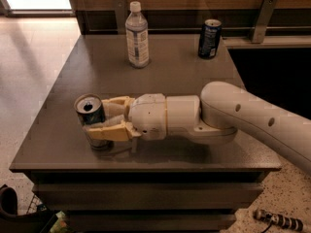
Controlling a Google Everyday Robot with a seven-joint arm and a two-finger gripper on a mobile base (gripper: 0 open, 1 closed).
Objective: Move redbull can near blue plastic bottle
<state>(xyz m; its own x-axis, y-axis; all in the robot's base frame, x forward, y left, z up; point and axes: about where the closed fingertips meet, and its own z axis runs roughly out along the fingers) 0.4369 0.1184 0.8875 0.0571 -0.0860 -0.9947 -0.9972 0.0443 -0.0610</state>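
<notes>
The redbull can, slim with a silver top and blue side, stands upright near the front left of the dark table. My gripper reaches in from the right and is shut on the can, one tan finger behind it and the other across its front. The blue plastic bottle, clear with a white cap and pale label, stands upright at the back of the table, well away from the can.
A darker navy can stands at the back right. A wooden wall with metal brackets runs behind the table. The table's front edge lies just below the can. A bag sits on the floor at lower left.
</notes>
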